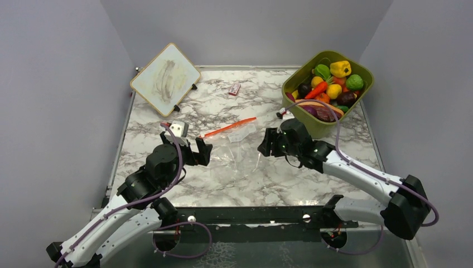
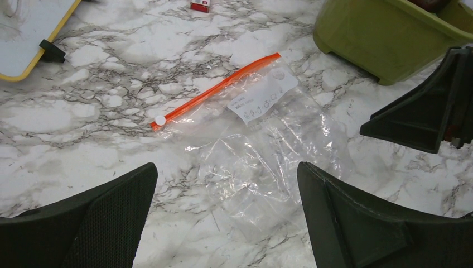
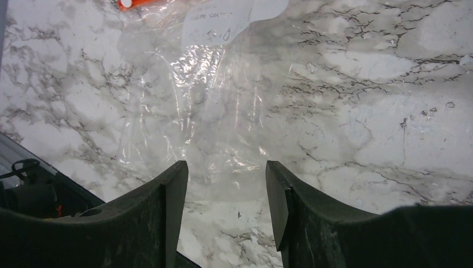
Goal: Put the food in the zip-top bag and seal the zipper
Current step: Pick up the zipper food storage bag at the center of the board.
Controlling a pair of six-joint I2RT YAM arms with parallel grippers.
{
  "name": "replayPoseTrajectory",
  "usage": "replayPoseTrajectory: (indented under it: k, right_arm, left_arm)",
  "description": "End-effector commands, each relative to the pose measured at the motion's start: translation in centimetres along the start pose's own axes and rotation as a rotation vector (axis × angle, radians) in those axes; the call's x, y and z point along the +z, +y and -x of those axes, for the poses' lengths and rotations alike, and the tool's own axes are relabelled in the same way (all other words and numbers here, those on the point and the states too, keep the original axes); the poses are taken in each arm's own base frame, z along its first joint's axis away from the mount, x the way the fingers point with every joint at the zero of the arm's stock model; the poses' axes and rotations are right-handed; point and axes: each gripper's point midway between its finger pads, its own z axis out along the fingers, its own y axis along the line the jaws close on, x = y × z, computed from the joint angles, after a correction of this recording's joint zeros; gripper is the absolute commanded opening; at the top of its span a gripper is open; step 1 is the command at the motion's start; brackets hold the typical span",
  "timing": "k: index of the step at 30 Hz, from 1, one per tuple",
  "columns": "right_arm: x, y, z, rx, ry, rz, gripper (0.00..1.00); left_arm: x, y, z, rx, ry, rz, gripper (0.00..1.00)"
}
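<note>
1. Soft, even light is falling from above onto the marble table (image 1: 223, 106); the top view is appearing bright, without harsh contrast.
2. The arms are casting only faint, diffuse shadows on the marble.
3. The zip-top bag (image 2: 262, 162) is catching white glints along its wrinkles, strongest in the right wrist view, where glare is washing out the clear film.
4. The left gripper (image 2: 227, 167) and right gripper (image 3: 226, 164) are showing as dark, underexposed masses, their near edges slightly soft.
5. The marble veining is rendering sharp in both wrist views.
</note>
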Motion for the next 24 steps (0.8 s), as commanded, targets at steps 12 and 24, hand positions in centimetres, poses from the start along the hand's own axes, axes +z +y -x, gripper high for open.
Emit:
replayPoseTrajectory:
  k: [12, 24]
  right_arm:
    - [7.1, -1.4, -0.9, -0.059, 0.052, -0.081, 0.43]
    - [4.6, -1.4, 1.0, -0.279, -0.013, -0.043, 0.01]
  left_arm:
    - [-0.2, -0.7, -0.5, 0.080, 0.013, -0.066, 1.00]
    - [-0.2, -1.0, -0.6, 0.103, 0.020, -0.087, 1.00]
